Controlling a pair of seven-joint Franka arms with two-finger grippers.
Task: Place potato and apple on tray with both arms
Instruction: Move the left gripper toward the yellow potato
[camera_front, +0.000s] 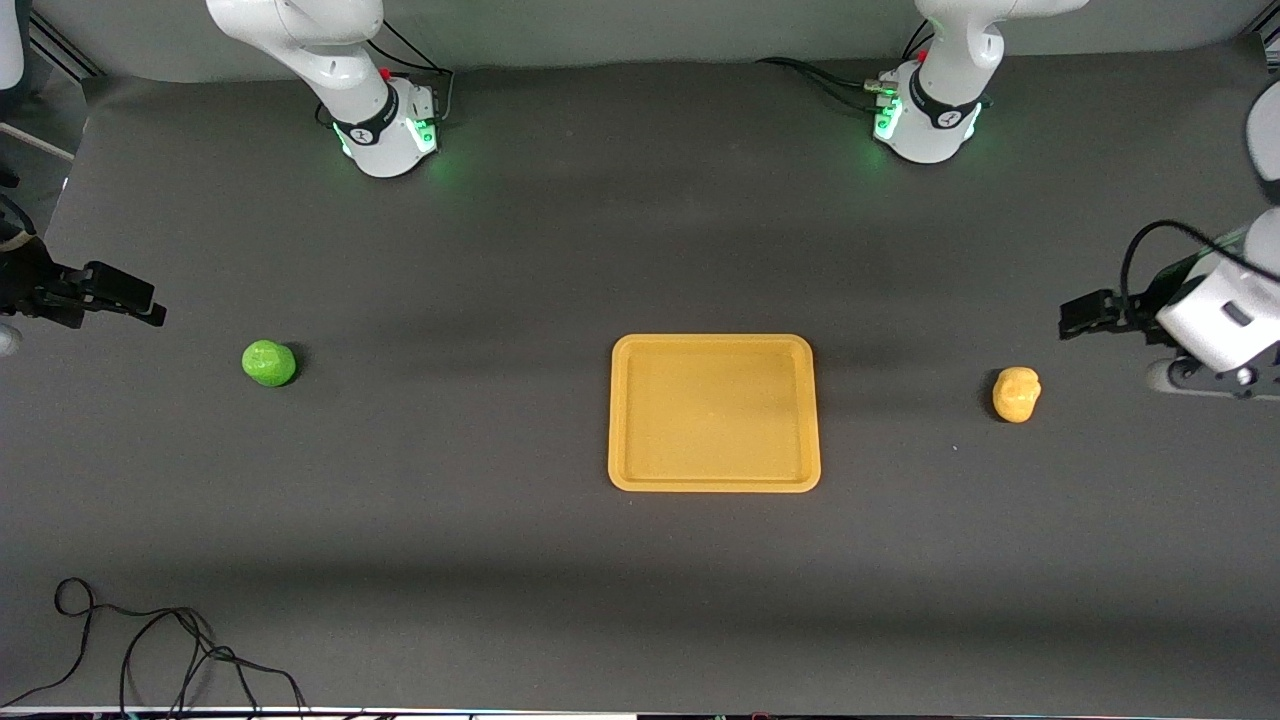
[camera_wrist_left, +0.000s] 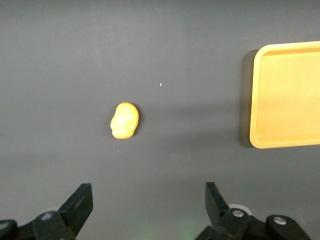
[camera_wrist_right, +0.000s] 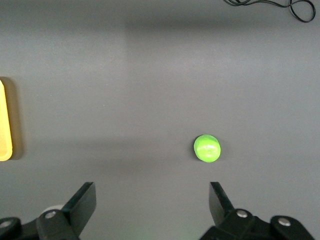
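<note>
The tray (camera_front: 714, 485) lies bare at mid-worktop (camera_front: 500, 560). The potato (camera_front: 1016, 394) lies toward the left arm's edge, the apple (camera_front: 269, 363) toward the right arm's. Each sits under its own wide-spread pincer, left pincer (camera_wrist_left: 149, 206) and right pincer (camera_wrist_right: 152, 206), probably so each arm takes one.

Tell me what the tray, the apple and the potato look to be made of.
Tray: likely moulded plastic, matte yellow-orange, with an even colour and a smooth rounded rim.
Apple: probably plastic or foam, bright uniform green with a faintly bumpy surface and a slight sheen.
Potato: probably the same toy material, a lumpy yellow-orange form with a dull finish.
</note>
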